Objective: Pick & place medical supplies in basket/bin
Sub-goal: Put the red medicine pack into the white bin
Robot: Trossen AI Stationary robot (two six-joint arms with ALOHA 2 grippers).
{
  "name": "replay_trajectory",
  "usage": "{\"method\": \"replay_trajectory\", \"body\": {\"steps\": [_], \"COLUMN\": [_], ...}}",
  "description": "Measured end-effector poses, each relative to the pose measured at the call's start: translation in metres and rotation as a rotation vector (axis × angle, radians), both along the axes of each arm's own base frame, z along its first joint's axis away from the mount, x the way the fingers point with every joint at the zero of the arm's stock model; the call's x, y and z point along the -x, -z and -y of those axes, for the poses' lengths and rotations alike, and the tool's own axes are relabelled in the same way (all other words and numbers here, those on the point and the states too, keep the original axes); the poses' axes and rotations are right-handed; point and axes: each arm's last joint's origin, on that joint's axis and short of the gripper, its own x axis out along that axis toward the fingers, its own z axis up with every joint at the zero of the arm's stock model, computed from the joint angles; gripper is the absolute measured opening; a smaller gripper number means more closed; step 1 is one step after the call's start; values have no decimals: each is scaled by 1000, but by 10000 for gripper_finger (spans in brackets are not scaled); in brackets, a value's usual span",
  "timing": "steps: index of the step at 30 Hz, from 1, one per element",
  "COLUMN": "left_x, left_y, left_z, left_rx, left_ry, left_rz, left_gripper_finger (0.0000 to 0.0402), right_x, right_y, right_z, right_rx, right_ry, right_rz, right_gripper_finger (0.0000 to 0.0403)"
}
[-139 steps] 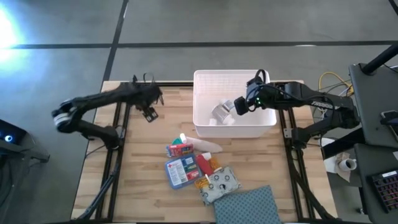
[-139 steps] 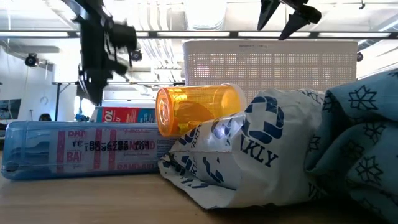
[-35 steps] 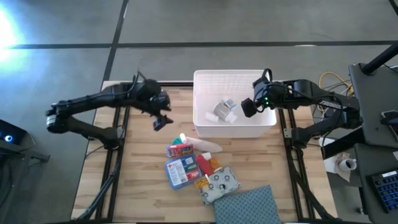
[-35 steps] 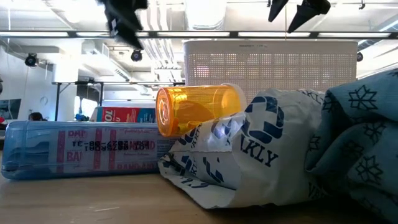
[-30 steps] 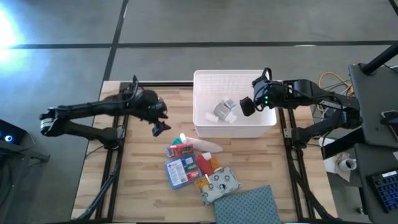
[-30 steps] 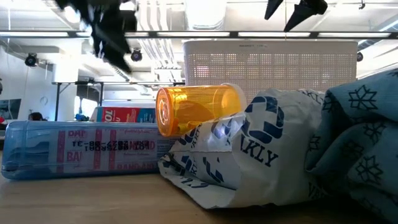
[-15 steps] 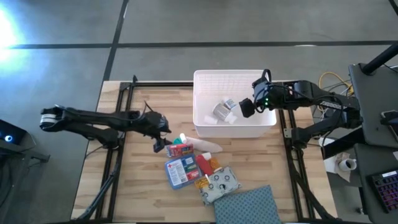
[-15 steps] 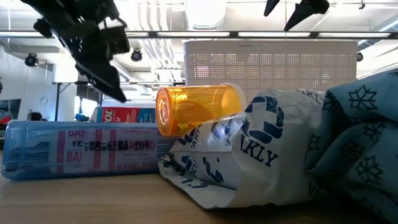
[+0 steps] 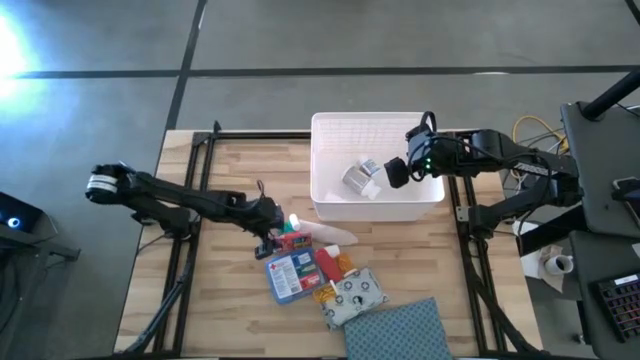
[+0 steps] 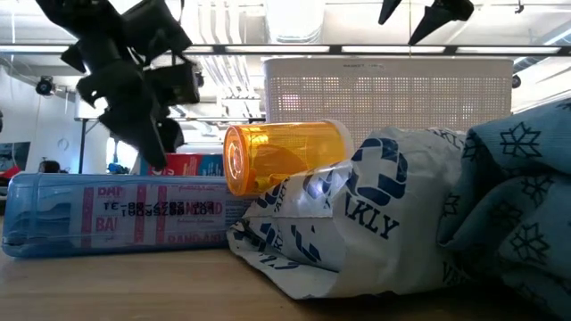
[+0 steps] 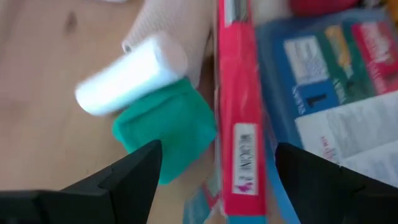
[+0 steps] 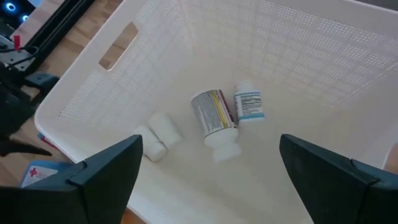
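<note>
My left gripper [image 9: 272, 232] is open and low over the table at the left edge of the supply pile. In the left wrist view [image 11: 214, 155] its fingers stand on either side of the green-capped tube [image 11: 165, 127] and the red pack [image 11: 239, 112]; I see no touch. The blue-and-red flat packet [image 9: 290, 275], the orange pack [image 9: 333, 265] and the white patterned pouch [image 9: 357, 295] lie on the table near them. My right gripper [image 9: 397, 172] hangs open over the white bin [image 9: 375, 130]. White pill bottles [image 12: 214, 118] lie on the bin's floor.
The blue-grey dotted cloth [image 9: 400, 335] lies at the table's near edge, beside the pouch. An orange bottle [image 10: 285, 156] lies on its side among the supplies. The bin stands at the far middle of the table. Bare wood [image 9: 225, 290] shows to the left of the pile.
My left gripper has swung from the table's far left toward the near edge and the right. It has come down to the green-capped tube and red pack, staying open. The right arm and the supplies have kept still.
</note>
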Motion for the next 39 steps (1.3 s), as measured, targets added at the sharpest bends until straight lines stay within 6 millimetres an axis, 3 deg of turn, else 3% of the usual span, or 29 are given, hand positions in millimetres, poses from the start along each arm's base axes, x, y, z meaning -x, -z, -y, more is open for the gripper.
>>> {"method": "replay_trajectory", "body": {"steps": [4, 7, 13, 18, 24, 27, 32, 36, 39], "left_x": [-4, -4, 0, 16, 37, 47, 65, 70, 57], "left_y": [8, 9, -8, -20, -39, -70, -146, -200, -229], "left_z": [3, 4, 5, 4, 3, 0, -5, -10, -14], "left_rx": [-27, -41, -19, -21, -26, -44, -164, -275, -337], "left_ry": [-2, -9, -17, -17, -24, -60, -172, -239, -252], "left_rz": [-28, -30, 11, -56, -60, 3, 219, 460, 671], "left_gripper_finger": [282, 250, 125, 17, 5, 2, 1, 1, 0], "right_x": [0, 0, 0, 0, -1, -1, -4, -8, -7], "right_y": [0, 1, 3, 5, 10, 14, 16, 1, -17], "right_z": [0, 0, 0, 0, 1, 1, 0, -9, -16], "right_rx": [-3, -5, -7, -2, 4, 4, 56, 246, 411], "right_ry": [6, 9, 12, 12, 12, 10, 27, 91, 151], "right_rz": [1, -1, -8, -17, -40, -56, -52, 74, 154], "right_gripper_finger": [368, 368, 368, 368, 368, 368, 368, 368, 368]}}
